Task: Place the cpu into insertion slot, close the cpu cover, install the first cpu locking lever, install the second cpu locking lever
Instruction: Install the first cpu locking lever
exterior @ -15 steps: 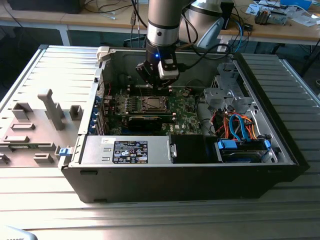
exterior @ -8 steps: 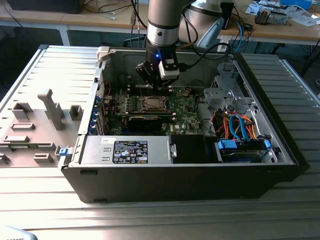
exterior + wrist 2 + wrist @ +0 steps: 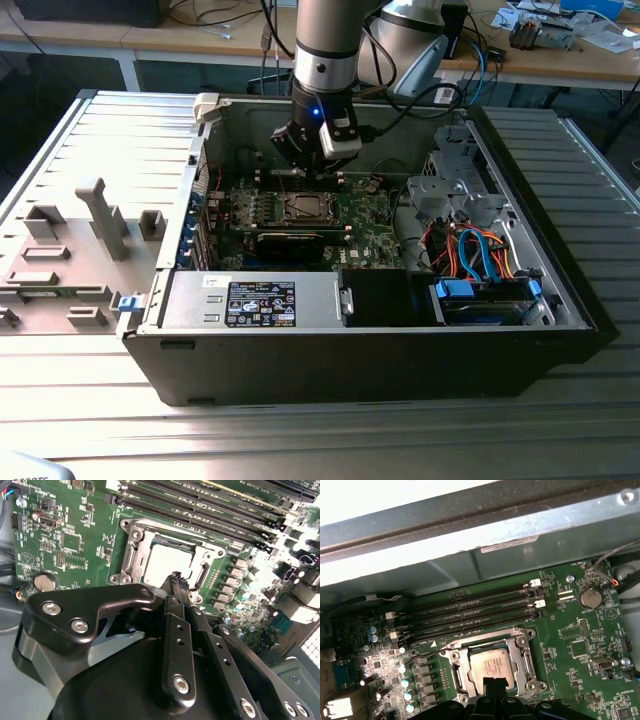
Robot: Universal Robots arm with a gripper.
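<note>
Slatted metal surface (image 3: 300, 440), open computer case (image 3: 350, 360) on top. Inside, the cpu (image 3: 167, 562) sits in the insertion slot (image 3: 305, 207), with the cpu cover (image 3: 462, 672) seemingly down around it. Fingers (image 3: 174, 585) pinched together, empty, just above. Whether the levers are latched, cannot tell.

Ribbed grey metal table (image 3: 320, 440), cluttered wooden workbench (image 3: 120, 42) behind

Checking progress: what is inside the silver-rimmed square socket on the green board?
A pale metallic square cpu lies inside the silver-rimmed insertion slot. The black gripper hides one edge of it.
</note>
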